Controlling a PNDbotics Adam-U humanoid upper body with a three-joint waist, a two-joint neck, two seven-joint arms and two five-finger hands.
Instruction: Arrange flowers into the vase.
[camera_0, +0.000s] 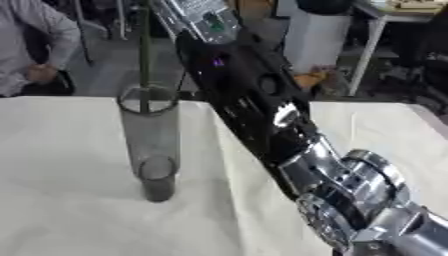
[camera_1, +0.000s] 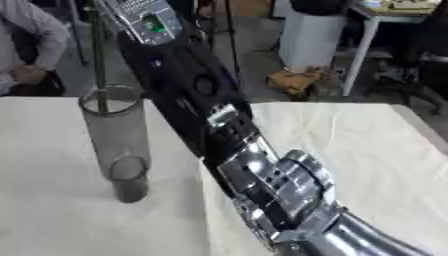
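The desk (camera_0: 79, 220) is blocked in the middle by the right arm (camera_0: 262, 115), which runs from 5 o'clock up to 12 o'clock. At 9 o'clock the upright glass vase (camera_0: 150, 145) stands, its mouth partly taken by a green stem (camera_0: 144, 50). Bare cloth is left at 7 and 3 o'clock.

The setting is a robotics lab or workshop. The bench (camera_0: 79, 210) is covered with a plain off-white cloth and stands on a bare grey floor (camera_0: 109, 70). Behind it stand a white cylindrical unit (camera_0: 317, 42) and a white-framed table (camera_1: 372, 35) carrying small items. Further furniture legs and dark equipment crowd the far side. A person in a light shirt (camera_0: 31, 35) sits at the far left edge, beyond the bench.
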